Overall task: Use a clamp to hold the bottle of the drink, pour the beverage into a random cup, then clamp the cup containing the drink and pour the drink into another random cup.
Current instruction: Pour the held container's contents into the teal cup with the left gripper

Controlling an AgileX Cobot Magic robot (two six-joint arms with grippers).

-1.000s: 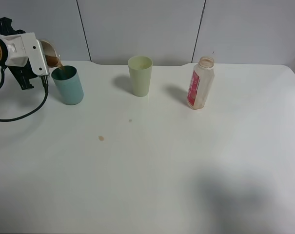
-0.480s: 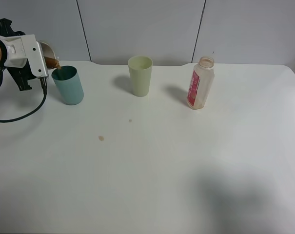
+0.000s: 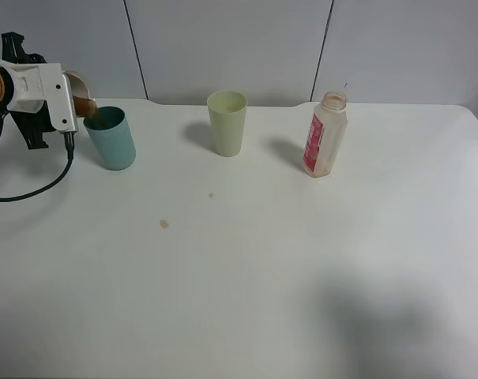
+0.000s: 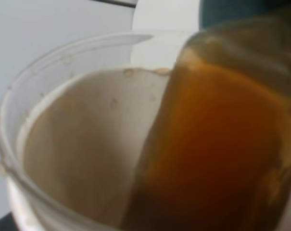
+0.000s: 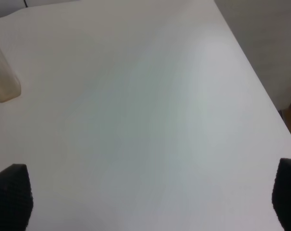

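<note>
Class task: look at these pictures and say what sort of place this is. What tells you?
Probably a robot test bench: a bare white table, plain grey wall panels, and staged props, two tumblers and a bottle.

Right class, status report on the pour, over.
Left gripper shut on tipped cup, drink running into teal cup. Right gripper open, idle. Nothing in the way.

A bare test bench in a lab: plain white table [image 3: 302, 276] against grey wall panels [image 3: 231, 39].
</note>
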